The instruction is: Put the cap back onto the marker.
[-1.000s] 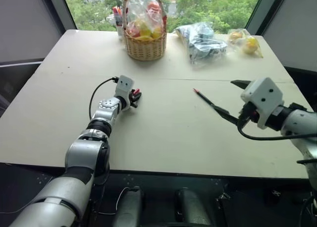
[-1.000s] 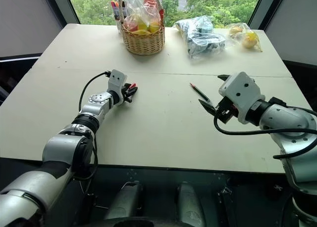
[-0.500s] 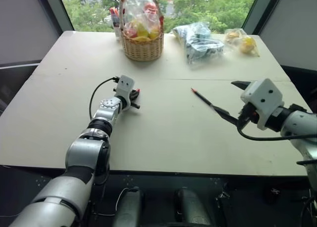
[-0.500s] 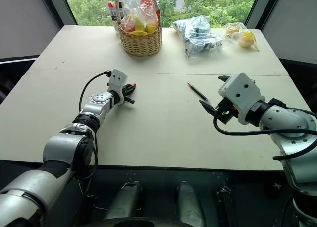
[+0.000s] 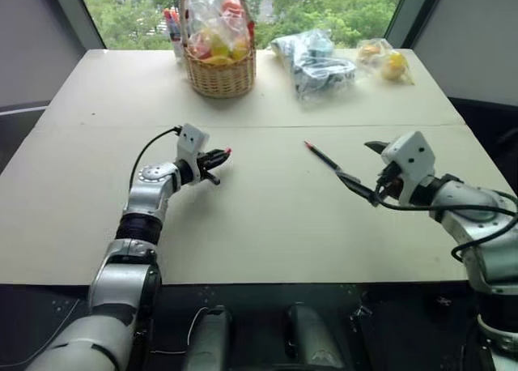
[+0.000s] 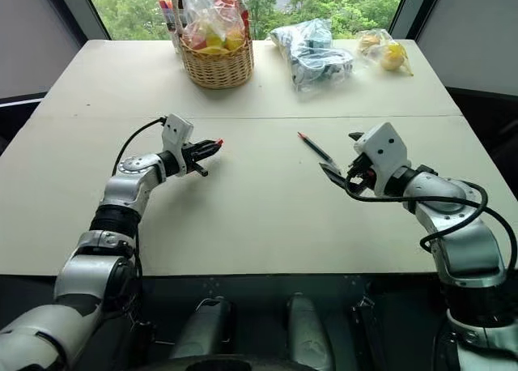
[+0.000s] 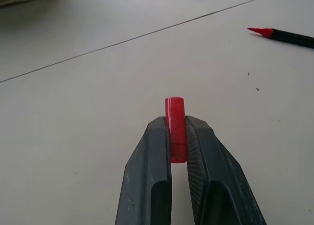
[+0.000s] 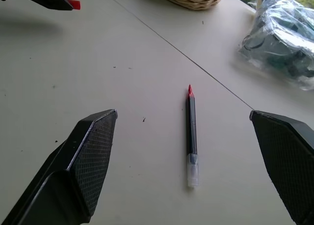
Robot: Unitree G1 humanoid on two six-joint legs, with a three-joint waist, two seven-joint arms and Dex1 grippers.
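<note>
The cap [image 7: 175, 129], a short bright red cylinder of smooth, glossy plastic, is pinched between the two black fingers of the left gripper [image 7: 177, 136], whose inner pads [image 7: 197, 158] are moulded with a fine ribbed texture. It is held above the matte, pale beige table [image 5: 267, 217], left of centre, with one end of the cap protruding past the fingertips.

The marker [image 8: 191, 131] is seen lying flat on the table, right of centre and just on the near side of the thin seam [image 5: 388, 125] that runs across the tabletop from left to right. Its body is slim and black, a pointed red tip is turned toward the far left, and a short clear or whitish section is seen at the near end. No writing can be read on it.

The right gripper [image 8: 196, 171] is held spread wide, its black fingers [image 8: 93, 151] faced with a cross-hatched texture; the marker lies in the gap between them but farther out, untouched.

At the far edge a woven wicker basket [image 5: 215, 73] holding plastic-wrapped contents is placed, with upright markers [image 5: 171, 23] at its left. To its right lie a crinkled clear bag of dark items [image 5: 314, 59] and a smaller bag of yellow items [image 5: 386, 63].
</note>
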